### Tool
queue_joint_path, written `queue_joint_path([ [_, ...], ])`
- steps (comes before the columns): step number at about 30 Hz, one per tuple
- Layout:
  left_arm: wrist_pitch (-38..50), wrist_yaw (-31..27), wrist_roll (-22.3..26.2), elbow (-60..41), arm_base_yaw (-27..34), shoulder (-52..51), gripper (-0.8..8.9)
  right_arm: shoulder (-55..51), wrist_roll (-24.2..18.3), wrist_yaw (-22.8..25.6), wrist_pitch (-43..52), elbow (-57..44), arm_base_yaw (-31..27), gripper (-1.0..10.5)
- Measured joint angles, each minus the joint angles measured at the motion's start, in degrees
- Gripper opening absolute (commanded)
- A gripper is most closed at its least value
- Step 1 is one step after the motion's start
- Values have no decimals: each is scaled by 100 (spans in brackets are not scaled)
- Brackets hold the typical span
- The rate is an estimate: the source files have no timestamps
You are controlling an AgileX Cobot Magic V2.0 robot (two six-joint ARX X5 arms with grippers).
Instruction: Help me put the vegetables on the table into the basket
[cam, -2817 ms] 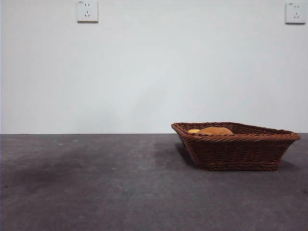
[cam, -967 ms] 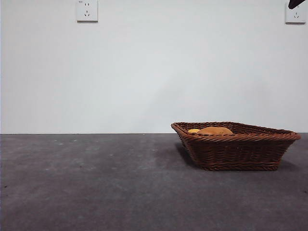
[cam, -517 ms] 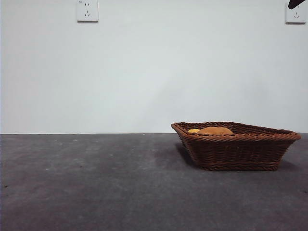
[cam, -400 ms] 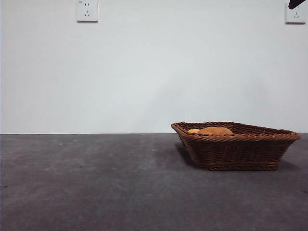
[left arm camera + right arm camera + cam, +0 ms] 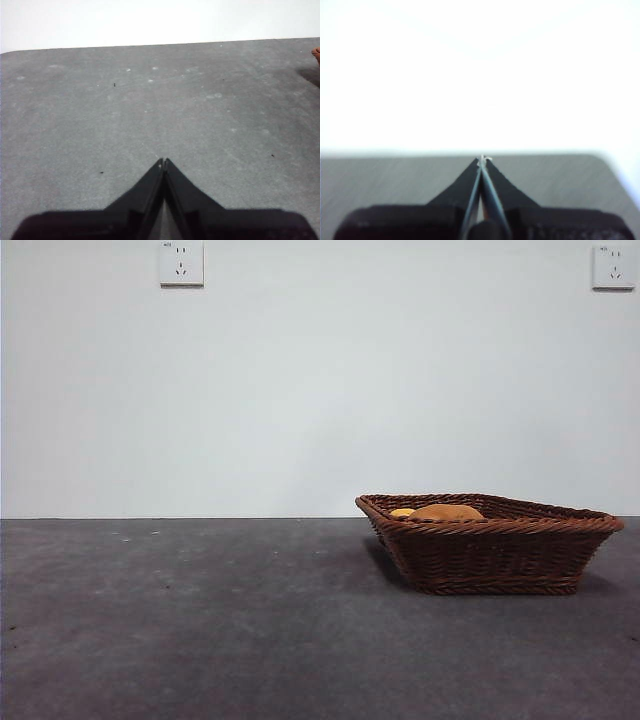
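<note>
The dark brown wicker basket (image 5: 490,545) stands on the grey table (image 5: 200,620) at the right in the front view. Over its rim show the top of a brown-orange potato (image 5: 446,512) and a bit of a small yellow-orange vegetable (image 5: 401,512) beside it. The eggplant is hidden. Neither arm appears in the front view. My left gripper (image 5: 163,161) is shut with nothing in it, above bare table (image 5: 150,100); a sliver of the basket (image 5: 316,52) shows at that picture's edge. My right gripper (image 5: 483,159) is shut too, holding nothing, facing the white wall.
Two wall sockets (image 5: 181,262) (image 5: 613,265) sit high on the white wall behind the table. The table's far edge (image 5: 150,46) with a rounded corner shows in the left wrist view.
The black arm tip at the top right corner of the front view has left the picture. Basket and vegetables have not moved.
</note>
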Motion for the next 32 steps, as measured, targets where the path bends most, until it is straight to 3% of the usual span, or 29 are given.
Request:
queue_joint_path([
  [9, 0, 0, 0, 0, 2, 0, -3, -2828, -317, 411, 4428, -4710, 2, 1],
  [13, 0, 0, 0, 0, 2, 0, -3, -4050, -372, 516, 5429, -6321, -7, 1],
  [18, -7, 0, 0, 0, 2, 2, -3, -5158, -404, 511, 4710, -6972, -4, 1],
  [24, -7, 0, 0, 0, 2, 2, -3, -5396, -407, 514, 3633, -6948, -4, 1],
  [32, -7, 0, 0, 0, 2, 2, -3, -5807, -391, 494, 1290, -6948, -4, 1],
])
